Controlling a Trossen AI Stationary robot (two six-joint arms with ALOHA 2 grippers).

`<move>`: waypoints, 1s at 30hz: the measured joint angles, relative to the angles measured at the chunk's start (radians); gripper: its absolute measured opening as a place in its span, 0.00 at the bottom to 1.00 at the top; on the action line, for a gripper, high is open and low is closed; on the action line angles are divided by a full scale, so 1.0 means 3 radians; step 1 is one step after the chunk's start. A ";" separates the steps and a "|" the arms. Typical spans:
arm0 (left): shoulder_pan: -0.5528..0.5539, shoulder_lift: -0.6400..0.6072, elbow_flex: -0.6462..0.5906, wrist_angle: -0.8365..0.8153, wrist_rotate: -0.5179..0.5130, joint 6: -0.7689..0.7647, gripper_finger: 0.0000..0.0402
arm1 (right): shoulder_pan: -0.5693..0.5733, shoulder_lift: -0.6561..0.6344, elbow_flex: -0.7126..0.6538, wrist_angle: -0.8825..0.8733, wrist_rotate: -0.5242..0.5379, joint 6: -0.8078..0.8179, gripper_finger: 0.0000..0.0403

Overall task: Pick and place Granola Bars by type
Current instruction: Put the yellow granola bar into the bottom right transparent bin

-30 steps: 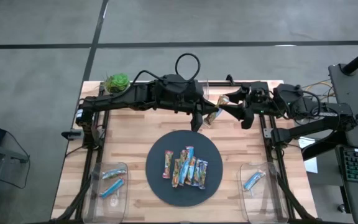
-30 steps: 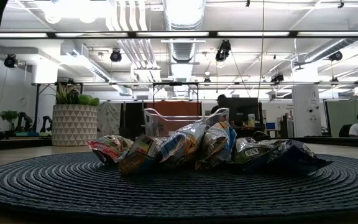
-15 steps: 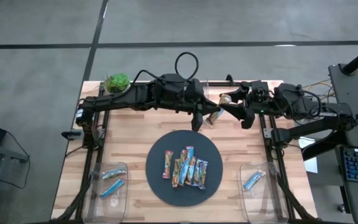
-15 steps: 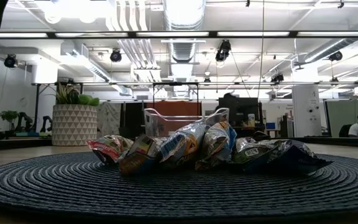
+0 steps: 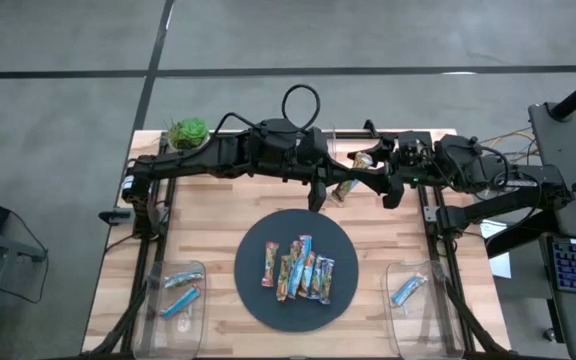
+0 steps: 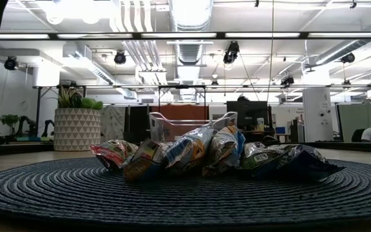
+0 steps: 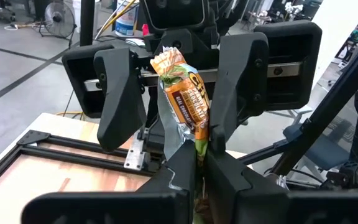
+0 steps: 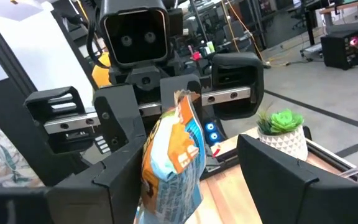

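— What's that orange-and-blue granola bar [image 7: 184, 102] doing up there?
— It's hanging above the bench's [image 5: 208, 225] far edge, the left pincer [image 7: 197, 163] clamping its lower end.
— And the right pincer [image 5: 376, 172]?
— It's facing the left one, fingers [image 7: 118, 99] standing wide apart on either side of the bar, not pressing it.

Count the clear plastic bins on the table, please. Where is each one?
3. One bin stands at the table's near left corner, one at the near right corner, and one at the far edge, mostly hidden under the arms in the high view.
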 joint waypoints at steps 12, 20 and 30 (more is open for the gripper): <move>0.0000 0.0000 0.0000 -0.0022 -0.0002 -0.0010 0.03 | 0.0003 -0.0051 0.0003 0.0016 0.0000 -0.0058 0.55; 0.0000 0.0000 0.0000 -0.0029 -0.0004 -0.0012 0.03 | 0.0003 -0.0079 0.0004 0.0020 0.0001 -0.0068 0.52; 0.0001 0.0000 -0.0001 -0.0030 -0.0008 -0.0014 0.03 | 0.0002 -0.0079 0.0004 0.0020 0.0000 -0.0067 0.45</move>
